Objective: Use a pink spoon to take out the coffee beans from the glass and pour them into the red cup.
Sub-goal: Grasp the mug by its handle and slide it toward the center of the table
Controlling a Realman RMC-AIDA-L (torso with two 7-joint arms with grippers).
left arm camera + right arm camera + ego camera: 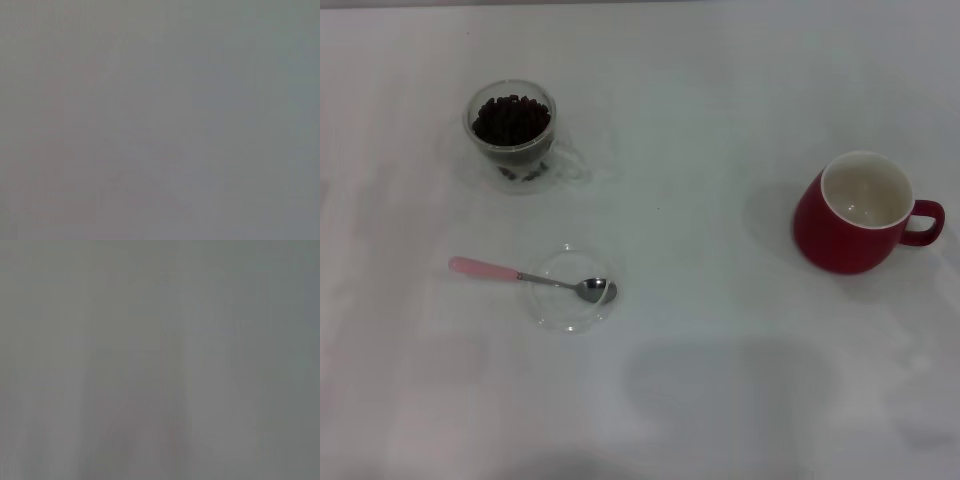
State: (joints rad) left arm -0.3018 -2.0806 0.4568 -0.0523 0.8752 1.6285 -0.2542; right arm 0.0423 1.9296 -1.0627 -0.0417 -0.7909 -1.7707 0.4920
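In the head view the pink spoon (525,276) lies with its metal bowl resting in a flat clear glass saucer (570,292) and its pink handle pointing left over the table. The glass (514,137) stands at the back left, upright, filled with dark coffee beans (510,119), its clear handle to the right. The red cup (855,213) stands upright at the right, white inside and empty, its handle to the right. Neither gripper shows in any view; both wrist views show only a plain grey surface.
The white table (700,120) carries only these things. A faint shadow falls on its near middle (730,395).
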